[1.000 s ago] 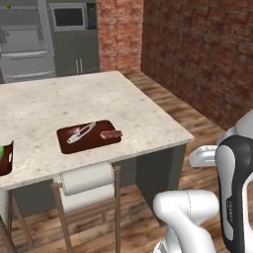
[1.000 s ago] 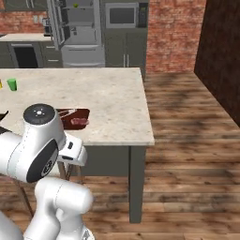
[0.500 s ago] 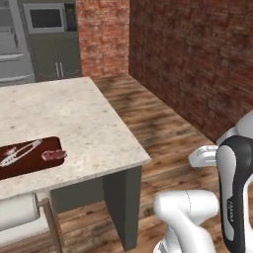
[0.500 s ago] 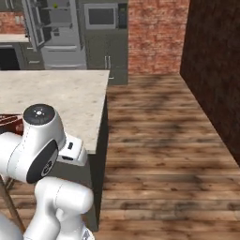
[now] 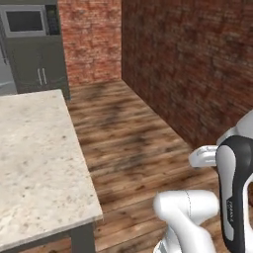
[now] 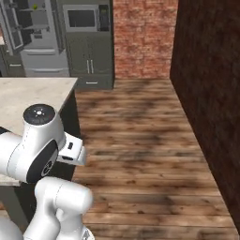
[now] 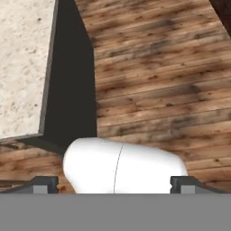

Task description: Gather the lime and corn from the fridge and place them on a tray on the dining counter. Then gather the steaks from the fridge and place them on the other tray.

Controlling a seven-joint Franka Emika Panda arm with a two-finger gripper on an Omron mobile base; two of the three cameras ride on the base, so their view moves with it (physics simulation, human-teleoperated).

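The dining counter (image 5: 34, 163) is serving as the landmark here — its beige speckled top is filling the left part of the left base view, with its near corner jutting toward the wooden floor (image 5: 133, 143); in the right base view the same counter (image 6: 28, 93) is lying at the left, behind the arm's white shoulder; in the hand view its corner (image 7: 22, 67) is sitting at the upper left, with the dark base dropping below it. Beyond the counter's far end the fridge (image 6: 40, 42) is standing against the back wall, one upper door looking swung open with shelves showing; just beside the fridge, on the side away from the counter, a microwave (image 6: 83, 18) is sitting above dark cabinets (image 6: 91, 65). A brick wall (image 5: 192, 64) is running along the floor opposite the counter. The gripper (image 7: 115, 185) is hanging over the floor just off the counter's corner — its fingers (image 7: 45, 184) are standing wide apart, holding nothing.
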